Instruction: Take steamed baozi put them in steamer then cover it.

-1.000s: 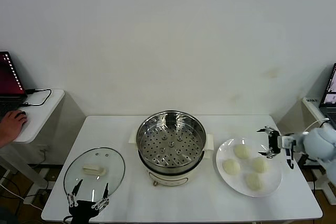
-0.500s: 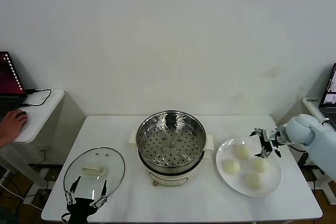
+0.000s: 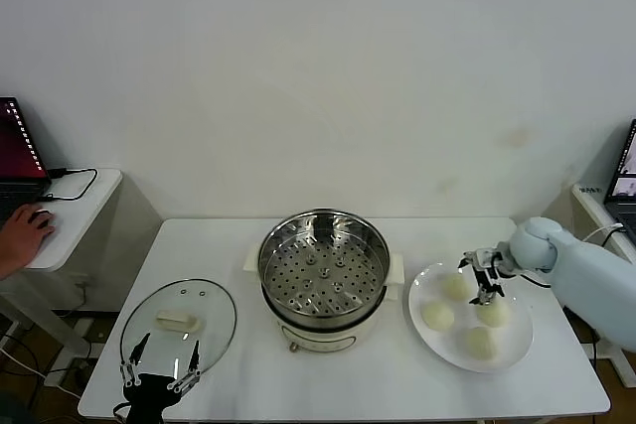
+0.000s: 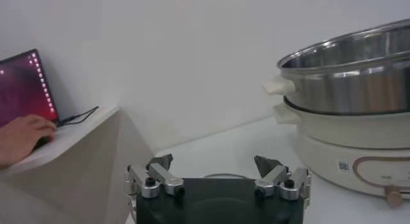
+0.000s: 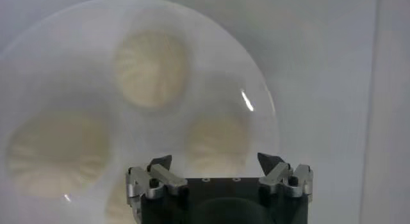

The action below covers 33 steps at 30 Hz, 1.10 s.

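Four cream-white baozi lie on a white plate point(image 3: 517, 349) right of the steamer point(image 3: 323, 273): one at the back point(image 3: 455, 288), one at the left point(image 3: 436, 317), one at the right point(image 3: 493, 314), one at the front point(image 3: 480, 344). My right gripper point(image 3: 481, 280) hovers open and empty over the plate, between the back and right baozi. In the right wrist view its jaws point(image 5: 218, 162) stand wide over one baozi point(image 5: 218, 137). The steamer is empty. The glass cover point(image 3: 179, 322) lies flat to its left. My left gripper point(image 3: 157, 372) is open and empty, just in front of the cover.
A side desk point(image 3: 70, 215) at the far left holds a laptop point(image 3: 18, 151) and a person's hand point(image 3: 22, 237) on a mouse. The steamer point(image 4: 349, 84) fills the right side of the left wrist view. Another laptop edge point(image 3: 628, 171) shows at the far right.
My right gripper has moved left from the plate's right edge to over the baozi. The left gripper has barely moved. The baozi, steamer and cover are unmoved.
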Each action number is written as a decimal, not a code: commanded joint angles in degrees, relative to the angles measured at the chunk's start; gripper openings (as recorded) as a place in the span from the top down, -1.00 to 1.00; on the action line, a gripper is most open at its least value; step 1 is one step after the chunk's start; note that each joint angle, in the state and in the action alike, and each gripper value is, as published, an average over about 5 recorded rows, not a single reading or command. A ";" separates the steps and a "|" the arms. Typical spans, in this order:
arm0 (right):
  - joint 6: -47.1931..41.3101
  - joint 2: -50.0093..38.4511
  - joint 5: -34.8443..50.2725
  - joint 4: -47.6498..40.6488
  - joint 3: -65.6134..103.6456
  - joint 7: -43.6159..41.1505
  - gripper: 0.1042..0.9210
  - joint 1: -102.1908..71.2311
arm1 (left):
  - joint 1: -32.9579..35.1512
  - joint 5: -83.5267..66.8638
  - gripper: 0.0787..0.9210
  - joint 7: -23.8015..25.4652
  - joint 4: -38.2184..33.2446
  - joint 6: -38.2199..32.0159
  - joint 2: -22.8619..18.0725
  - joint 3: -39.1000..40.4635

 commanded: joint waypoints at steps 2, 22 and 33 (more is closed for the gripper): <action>-0.32 3.05 -0.40 -3.10 -2.11 0.00 -0.76 1.29 | 0.08 0.12 -0.77 -0.03 0.18 -0.31 0.04 -0.13; -1.09 3.83 -1.43 -4.60 -1.56 -0.46 -0.37 0.77 | 0.11 0.17 -0.77 -0.05 0.59 -0.94 -0.05 -0.18; -1.13 -4.50 4.42 5.24 -4.83 -0.86 -0.34 8.62 | 0.17 -0.18 -0.77 -0.13 0.48 -1.13 0.21 -0.39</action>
